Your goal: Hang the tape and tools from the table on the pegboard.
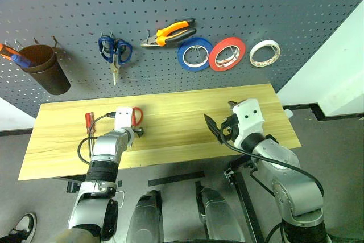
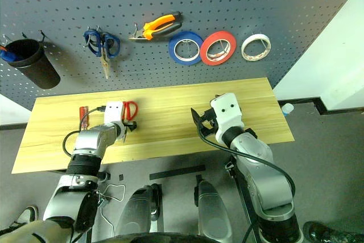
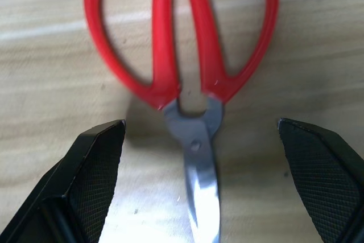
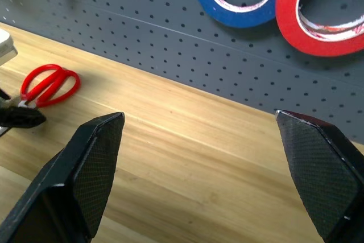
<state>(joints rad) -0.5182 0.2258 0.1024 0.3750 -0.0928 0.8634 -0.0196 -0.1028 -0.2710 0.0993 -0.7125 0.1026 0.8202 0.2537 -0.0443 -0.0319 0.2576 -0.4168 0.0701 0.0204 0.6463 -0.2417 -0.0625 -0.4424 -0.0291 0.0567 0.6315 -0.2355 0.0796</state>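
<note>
We see the left hand (image 3: pixel 199 180) low over the table (image 1: pixel 170 112), its two black fingers spread wide apart with nothing between them but the red-handled scissors (image 3: pixel 185 55). The scissors lie flat on the wood, their blades pointing back toward the hand and their handle loops away from it; the fingers flank the pivot without touching it. Just to the left of this hand lies the small red-handled screwdriver (image 1: pixel 89 120).

The right hand (image 4: pixel 199 174) hovers above the right half of the table, fingers likewise fully apart and empty, facing the pegboard (image 1: pixel 256 4).

On the pegboard hang the orange-and-black pliers (image 1: pixel 169 32), the blue tape roll (image 1: pixel 194 53), the red tape roll (image 1: pixel 227 53) and the cream-white tape roll (image 1: pixel 265 53). Further left hang the blue-handled scissors (image 1: pixel 115 52) and a dark cup (image 1: pixel 48 72).
</note>
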